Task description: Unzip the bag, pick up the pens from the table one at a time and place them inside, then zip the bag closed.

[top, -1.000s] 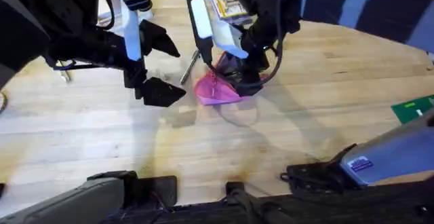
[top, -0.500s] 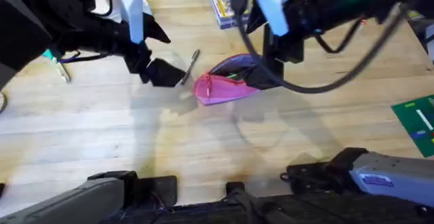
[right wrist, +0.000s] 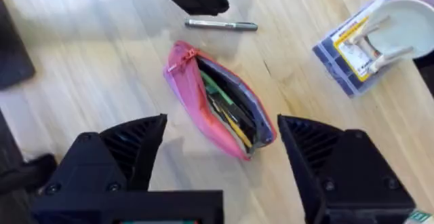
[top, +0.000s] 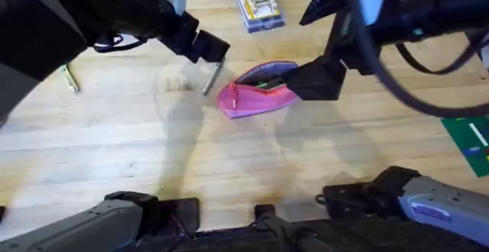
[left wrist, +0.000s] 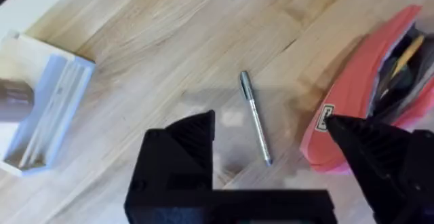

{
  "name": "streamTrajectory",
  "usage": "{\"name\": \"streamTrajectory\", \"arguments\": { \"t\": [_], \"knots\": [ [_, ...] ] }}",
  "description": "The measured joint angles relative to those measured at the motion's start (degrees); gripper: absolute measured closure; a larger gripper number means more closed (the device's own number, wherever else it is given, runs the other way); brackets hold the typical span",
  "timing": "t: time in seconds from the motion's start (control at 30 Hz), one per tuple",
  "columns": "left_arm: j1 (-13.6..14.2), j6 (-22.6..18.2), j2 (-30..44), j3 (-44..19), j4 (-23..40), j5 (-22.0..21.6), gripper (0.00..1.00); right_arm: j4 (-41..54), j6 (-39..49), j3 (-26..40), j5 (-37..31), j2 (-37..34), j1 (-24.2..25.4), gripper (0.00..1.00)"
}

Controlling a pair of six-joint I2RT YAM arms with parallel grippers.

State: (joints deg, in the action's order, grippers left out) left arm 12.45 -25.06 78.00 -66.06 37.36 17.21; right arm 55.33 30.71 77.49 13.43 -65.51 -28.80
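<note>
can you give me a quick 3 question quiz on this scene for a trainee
1. True or false: the bag is zipped shut.
2. Where does the pen lie? A) inside the bag B) on the table beside the bag C) in the right gripper
3. Fill in: the left gripper hangs ____ over the pen.

Key: 1. False, it gapes open with pens inside. 2. B. 3. open.

Wooden table [top: 229,160] bears open pouch [top: 256,92] (apparently part-filled) and pen [top: 212,79].
</note>
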Motion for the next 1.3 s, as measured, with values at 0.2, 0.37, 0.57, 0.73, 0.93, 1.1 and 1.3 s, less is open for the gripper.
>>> {"name": "streamTrajectory", "arguments": {
  "t": [0.2, 0.37, 0.57, 0.73, 0.93, 1.1, 1.3],
  "knots": [
    [0.9, 6.7, 0.0, 0.0, -0.3, -2.5, 0.007, 0.2, -5.5, 0.0, 0.3, 2.6, 0.0, 0.004],
    [0.9, 8.4, 0.0, 0.0, 1.1, -3.4, 0.007, 1.7, -7.0, 0.0, 0.4, 3.0, 0.0, 0.005],
    [0.9, 9.1, 0.0, 0.0, 0.9, -3.5, 0.007, 3.3, -8.4, 0.0, 0.4, 3.0, 0.0, 0.005],
    [2.7, 9.3, 0.0, 0.0, 0.1, -3.9, 0.007, 3.4, -11.3, 0.0, 0.4, 3.0, 0.0, 0.004],
    [5.4, 13.7, 0.5, -0.1, -2.5, -7.3, 0.007, 3.4, -12.7, 0.0, 0.4, 3.0, 0.0, 0.004],
    [5.4, 19.0, 5.0, -0.1, -3.3, -9.4, 0.007, 3.4, -12.9, 0.0, 0.4, 3.0, 0.0, 0.004],
    [5.4, 20.7, 9.4, -0.1, -6.7, -9.6, 0.007, 3.7, -12.9, 0.0, 0.4, 3.0, 0.0, 0.004]
  ]
}}
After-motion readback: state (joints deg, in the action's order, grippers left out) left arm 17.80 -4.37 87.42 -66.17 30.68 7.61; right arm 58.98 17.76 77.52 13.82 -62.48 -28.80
